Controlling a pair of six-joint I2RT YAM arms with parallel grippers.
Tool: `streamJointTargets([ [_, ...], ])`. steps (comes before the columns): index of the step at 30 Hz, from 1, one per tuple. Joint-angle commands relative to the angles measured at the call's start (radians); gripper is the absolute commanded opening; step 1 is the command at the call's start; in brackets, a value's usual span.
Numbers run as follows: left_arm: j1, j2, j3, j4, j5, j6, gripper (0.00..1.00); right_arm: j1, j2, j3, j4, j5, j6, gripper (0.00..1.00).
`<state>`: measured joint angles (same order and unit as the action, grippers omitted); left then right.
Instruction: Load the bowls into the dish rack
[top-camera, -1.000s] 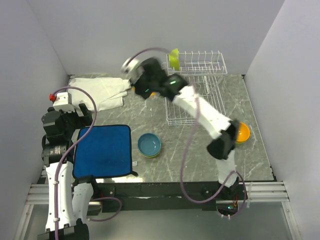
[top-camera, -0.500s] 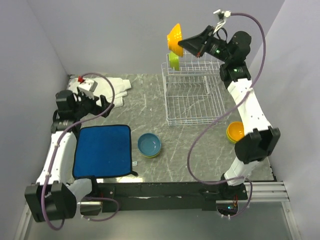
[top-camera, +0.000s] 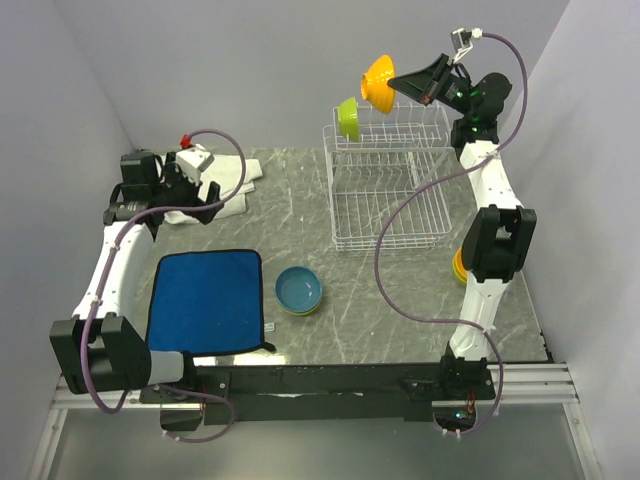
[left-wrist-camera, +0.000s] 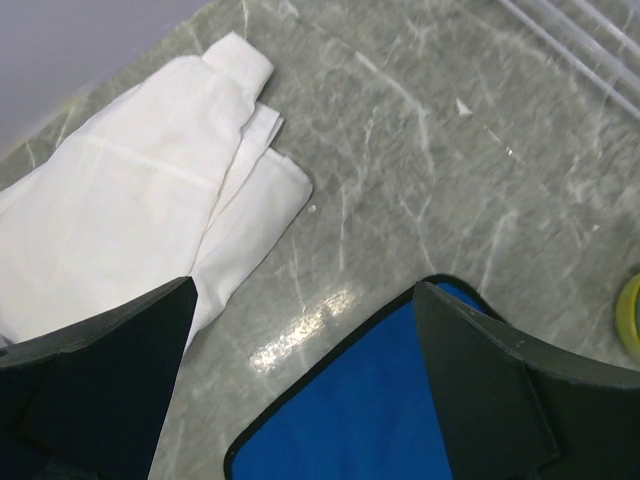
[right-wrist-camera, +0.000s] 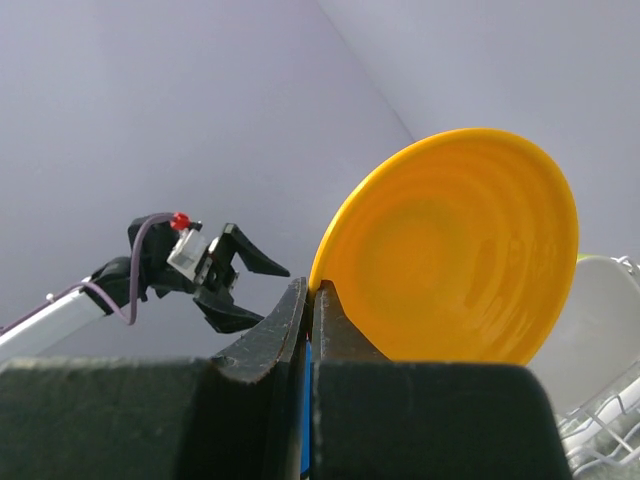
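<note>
Racked: lime-green plastic bowl (top-camera: 348, 118) in white wire dish rack (top-camera: 390, 205); orange bowl (top-camera: 378, 83) pinched in right end effector (top-camera: 397, 79); left end effector (left-wrist-camera: 300, 300) gaping, empty; blue bowl (top-camera: 299, 289) untouched on tabletop.

Upper centre, the dish rack (top-camera: 388, 190) has one bowl (top-camera: 348, 118) in its top shelf, another bowl (top-camera: 378, 83) above; stacked bowls (top-camera: 299, 290) lie right of the mat (top-camera: 205, 300).

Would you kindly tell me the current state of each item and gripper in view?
Orange bowl: tilted, held aloft near dish rack.
Right gripper: shut on its rim.
Lime bowl: on edge in rack's upper shelf.
Blue bowl: upright, nested in another bowl on table.
Left gripper: open, empty.
Blue cloth: spread flat.
White towel: loosely folded.
</note>
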<state>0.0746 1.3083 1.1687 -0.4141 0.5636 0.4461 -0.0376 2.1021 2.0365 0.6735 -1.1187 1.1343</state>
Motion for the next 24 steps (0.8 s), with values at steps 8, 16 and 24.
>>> streamJointTargets([
  [8, -0.038, 0.063, 0.127, -0.118, -0.163, 0.166, 0.97, 0.015, 0.073, 0.065, 0.115, 0.029, 0.085, 0.0],
  [16, -0.07, 0.121, 0.154, -0.101, -0.191, 0.158, 0.97, 0.019, 0.087, 0.039, 0.077, 0.056, 0.065, 0.0],
  [24, -0.108, 0.146, 0.138, -0.066, -0.231, 0.166, 0.97, 0.024, 0.101, 0.016, 0.031, 0.076, 0.027, 0.0],
])
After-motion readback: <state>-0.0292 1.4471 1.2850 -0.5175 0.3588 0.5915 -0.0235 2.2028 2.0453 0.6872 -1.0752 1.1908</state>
